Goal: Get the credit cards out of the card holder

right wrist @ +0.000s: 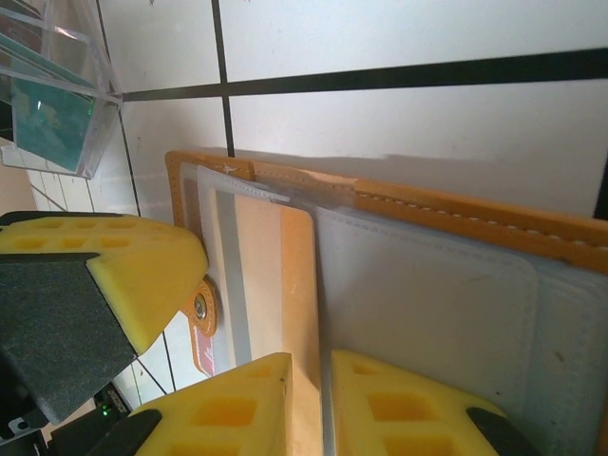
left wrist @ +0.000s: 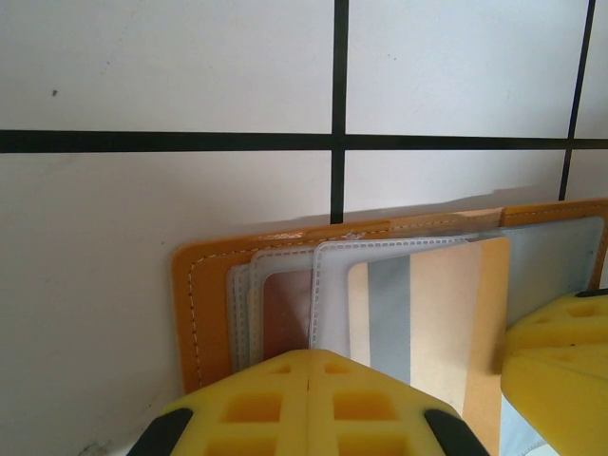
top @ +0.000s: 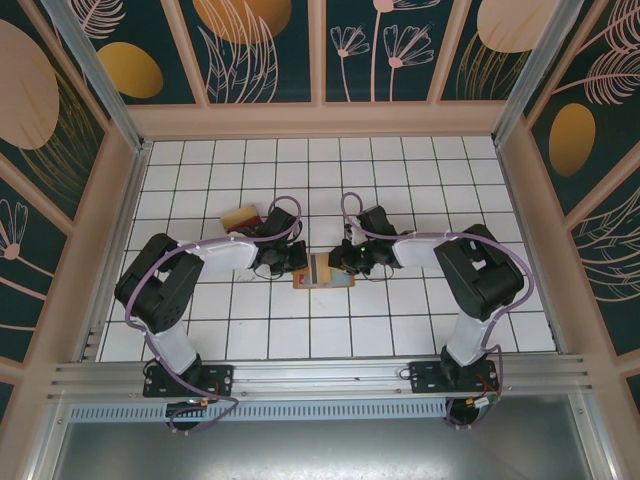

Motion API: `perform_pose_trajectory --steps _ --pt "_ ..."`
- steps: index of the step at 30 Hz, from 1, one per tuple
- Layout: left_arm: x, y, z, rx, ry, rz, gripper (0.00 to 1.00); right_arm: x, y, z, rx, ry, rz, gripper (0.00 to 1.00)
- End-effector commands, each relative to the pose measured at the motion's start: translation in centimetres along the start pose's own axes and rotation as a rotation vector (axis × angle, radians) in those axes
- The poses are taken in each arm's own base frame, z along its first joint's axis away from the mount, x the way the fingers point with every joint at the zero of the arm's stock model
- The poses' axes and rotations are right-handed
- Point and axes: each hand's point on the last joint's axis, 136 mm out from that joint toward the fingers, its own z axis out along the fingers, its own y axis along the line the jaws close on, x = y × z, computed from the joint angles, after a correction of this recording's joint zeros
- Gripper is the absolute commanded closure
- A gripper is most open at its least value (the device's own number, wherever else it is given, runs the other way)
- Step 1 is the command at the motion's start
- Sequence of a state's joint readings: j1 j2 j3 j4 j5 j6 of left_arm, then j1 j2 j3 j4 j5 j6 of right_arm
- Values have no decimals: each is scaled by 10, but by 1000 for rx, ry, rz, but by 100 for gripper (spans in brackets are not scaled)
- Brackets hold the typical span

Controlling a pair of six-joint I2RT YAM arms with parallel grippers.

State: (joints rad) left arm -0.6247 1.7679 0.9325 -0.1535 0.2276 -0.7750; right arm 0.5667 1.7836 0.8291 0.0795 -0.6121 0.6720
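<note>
one card holder [left wrist: 204, 313] spread flat | left gripper [left wrist: 311, 366] closed on a clear pocket's edge, we judge it pins the cover | right gripper [right wrist: 325, 370] barely parted astride tan card [right wrist: 261, 275], hold we cannot tell

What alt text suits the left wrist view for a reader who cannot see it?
The left gripper, yellow fingertips shut, sits over the near edge of an open orange-brown card holder; a tan, grey-striped card shows among its clear pockets.

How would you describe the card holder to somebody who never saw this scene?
Find the white tiled table, then its middle. The card holder lies open there: orange-brown with greyish clear pockets, unlike the clear box of cards farther back.
</note>
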Motion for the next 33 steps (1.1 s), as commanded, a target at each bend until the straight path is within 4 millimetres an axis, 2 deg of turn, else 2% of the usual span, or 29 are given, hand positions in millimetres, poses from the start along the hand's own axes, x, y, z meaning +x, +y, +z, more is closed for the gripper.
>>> perform_pose_trajectory --steps 1,4,8,18,24,25,33 --pt "29 51 16 -185 84 -38 100 -1 8 6 -25 13 -12 83" --pt "29 51 16 -183 83 -41 100 0 6 6 -19 13 -9 87" --pt "29 52 17 -185 84 -44 100 1 3 6 -8 13 -3 100" --pt "34 59 18 -206 89 -55 100 4 -11 -10 23 -37 32 100" --pt "33 58 16 -203 88 -53 100 11 -12 -17 23 -46 33 100" --pt "33 57 16 -202 86 -50 100 3 -17 -24 25 -68 49 100" --pt "28 52 12 -190 73 -38 100 -4 -17 -45 17 -105 29 100"
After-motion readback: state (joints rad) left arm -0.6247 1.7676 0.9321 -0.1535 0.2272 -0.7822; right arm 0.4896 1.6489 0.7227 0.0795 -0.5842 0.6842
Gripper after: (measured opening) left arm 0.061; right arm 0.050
